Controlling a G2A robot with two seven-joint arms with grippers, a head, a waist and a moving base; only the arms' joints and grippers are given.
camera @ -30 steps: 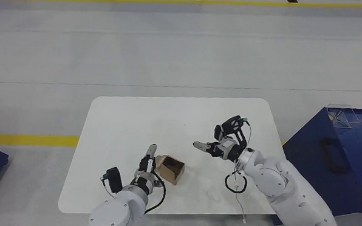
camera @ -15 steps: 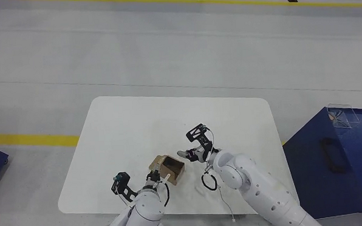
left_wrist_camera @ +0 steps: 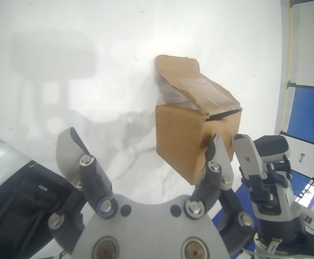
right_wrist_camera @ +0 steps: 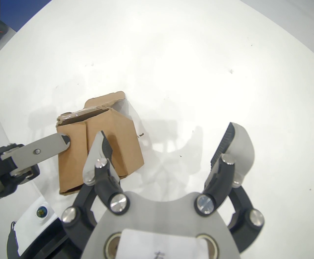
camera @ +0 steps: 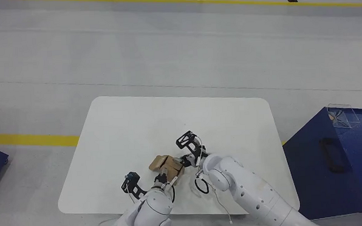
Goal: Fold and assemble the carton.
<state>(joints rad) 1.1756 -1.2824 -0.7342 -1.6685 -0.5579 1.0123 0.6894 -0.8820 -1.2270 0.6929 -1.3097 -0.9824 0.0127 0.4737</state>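
Touching the carton [left_wrist_camera: 179,127] on the table [left_wrist_camera: 98,49], left pincer [left_wrist_camera: 143,137] and right pincer [right_wrist_camera: 166,131] gape empty.

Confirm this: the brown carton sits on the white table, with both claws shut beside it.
Wrong on one count: the claws are open, not shut. The wrist views show the left claw and right claw spread beside the brown carton on the white table.

No text anywhere is clear enough to read.
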